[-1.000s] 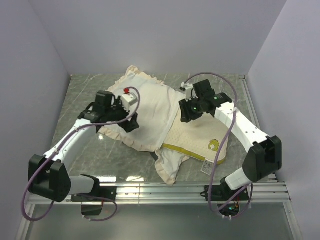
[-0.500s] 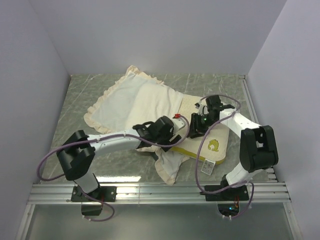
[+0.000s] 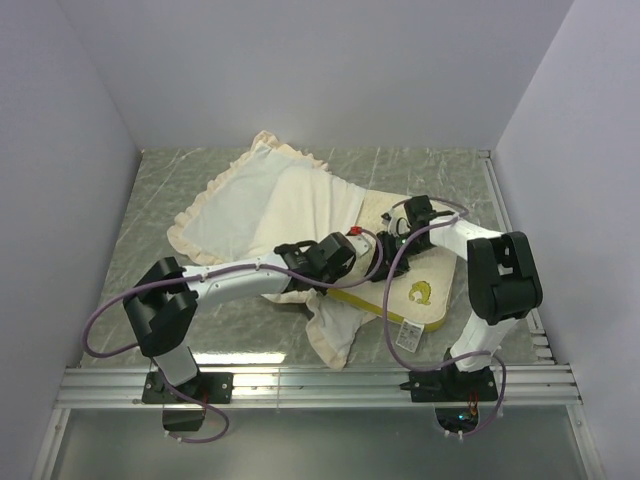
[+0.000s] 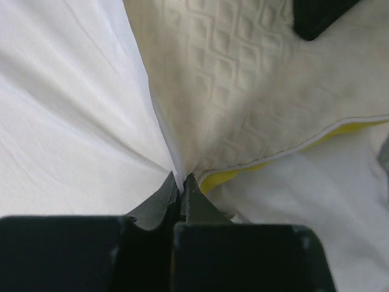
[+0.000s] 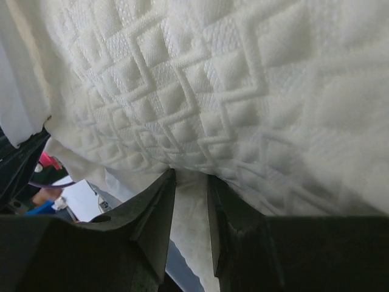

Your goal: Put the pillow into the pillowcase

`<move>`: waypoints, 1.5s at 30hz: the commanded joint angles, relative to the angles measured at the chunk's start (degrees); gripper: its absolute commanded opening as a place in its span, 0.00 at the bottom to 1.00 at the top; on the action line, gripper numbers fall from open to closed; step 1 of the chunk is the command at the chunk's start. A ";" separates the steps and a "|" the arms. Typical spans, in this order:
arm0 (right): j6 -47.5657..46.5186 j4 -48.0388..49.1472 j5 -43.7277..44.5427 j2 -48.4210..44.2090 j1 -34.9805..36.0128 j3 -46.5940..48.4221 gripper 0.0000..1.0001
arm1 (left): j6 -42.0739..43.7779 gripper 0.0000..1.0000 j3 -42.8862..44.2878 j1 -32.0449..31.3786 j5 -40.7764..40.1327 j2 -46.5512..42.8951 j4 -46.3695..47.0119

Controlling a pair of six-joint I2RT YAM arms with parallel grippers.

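Note:
The cream dimpled pillow (image 3: 438,272) lies right of centre, its left part under the white ruffled pillowcase (image 3: 250,205). My left gripper (image 3: 360,270) sits at the case's edge next to the pillow's yellow band (image 4: 225,177). In the left wrist view it (image 4: 181,179) is shut on a thin white fold of the pillowcase (image 4: 73,121), beside the pillow (image 4: 243,91). My right gripper (image 3: 385,256) meets it from the right. In the right wrist view its jaws (image 5: 189,176) stand narrow with a fold of the pillow (image 5: 213,79) filling the gap between them.
A bunch of ruffled trim (image 3: 335,335) spills toward the near edge. A white label (image 3: 407,335) hangs off the pillow's near corner. The metal rail (image 3: 330,385) runs along the front. Grey walls close in the marble table (image 3: 160,190) on three sides.
My left arm swung from the case's left side to the pillow's left edge and shut on the case's fabric. My right gripper dropped to the same spot and narrowed on the pillow.

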 commanded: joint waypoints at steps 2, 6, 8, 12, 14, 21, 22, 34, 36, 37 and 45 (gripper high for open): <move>-0.46 -0.10 -0.11 2.80 2.94 0.86 0.34 | -1.87 0.00 7.67 0.18 12.49 -0.49 -1.34; 0.42 0.16 -1.69 3.24 4.79 1.30 0.33 | -2.32 0.02 12.42 0.18 21.54 -0.22 4.28; 0.68 0.16 -2.04 3.42 5.58 1.91 0.33 | -2.49 0.13 12.17 0.18 23.75 -0.14 6.74; 0.60 -1.58 -3.80 2.02 5.58 3.06 0.34 | -2.76 0.00 8.92 2.90 26.82 2.05 8.87; -1.42 -3.61 -4.85 0.26 3.84 4.02 0.35 | -3.98 0.00 6.12 7.62 32.00 3.20 7.29; -18.38 -24.07 0.72 -5.72 -1.70 22.63 0.53 | 6.44 0.31 -6.19 18.02 50.64 -6.36 5.26; -19.61 -23.92 3.81 -5.98 -1.88 25.45 0.57 | 8.04 0.36 -6.20 18.46 51.61 -7.86 4.74; -22.25 -10.66 32.15 18.27 -2.41 47.20 0.96 | 9.56 0.88 1.70 27.16 52.08 -11.92 1.48; -23.04 -9.07 31.89 19.58 -2.33 46.22 0.96 | 8.15 0.92 4.33 29.00 48.74 -11.57 3.13; -23.31 -9.59 31.27 20.20 -2.24 45.43 0.96 | 5.36 0.94 5.04 29.62 44.81 -11.48 4.54; -18.31 -7.43 9.49 10.23 1.79 30.86 0.00 | -2.15 0.99 18.55 36.21 34.83 -3.75 8.51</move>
